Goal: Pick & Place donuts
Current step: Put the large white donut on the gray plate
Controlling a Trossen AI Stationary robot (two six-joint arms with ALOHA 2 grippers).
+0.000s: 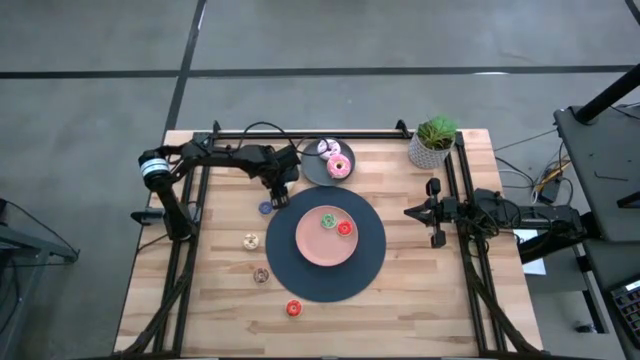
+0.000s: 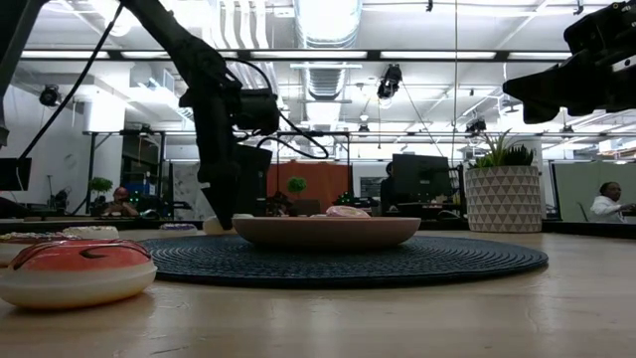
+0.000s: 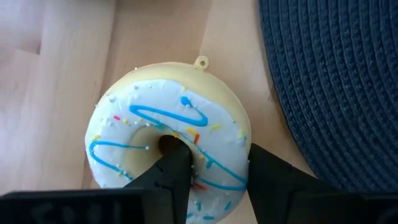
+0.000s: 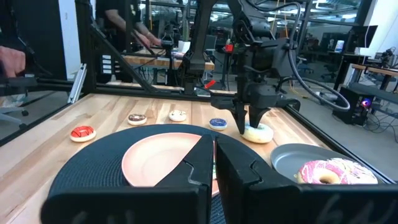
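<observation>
A cream donut [image 3: 168,124] with white icing and blue drizzle lies flat on the wood, just off the dark round mat [image 1: 372,262]. My left gripper [image 1: 280,196] points down onto it, shut on its ring. Green [image 1: 327,220] and red [image 1: 345,228] tiny donuts lie on the pink plate [image 1: 310,250]. A pink-iced donut and a pale-iced donut sit on the small grey plate [image 1: 310,170]. Blue [image 1: 266,208], tan [image 1: 250,240], brown [image 1: 261,275] and red [image 1: 293,308] tiny donuts lie on the table at the left. My right gripper [image 1: 412,212] waits shut at the right edge. My left gripper has one finger [image 3: 171,171] in the donut's hole and the other [image 3: 273,177] against its outer side, with the ring's wall [image 3: 217,165] between them. The fingers come from above, pointing steeply down. The donut lies flat on the table.
A potted plant [image 1: 433,142] stands at the far right corner. Metal frame rails [image 1: 190,200] run along the table's left, right and far edges. Bare wood lies along the near edge and right of the mat.
</observation>
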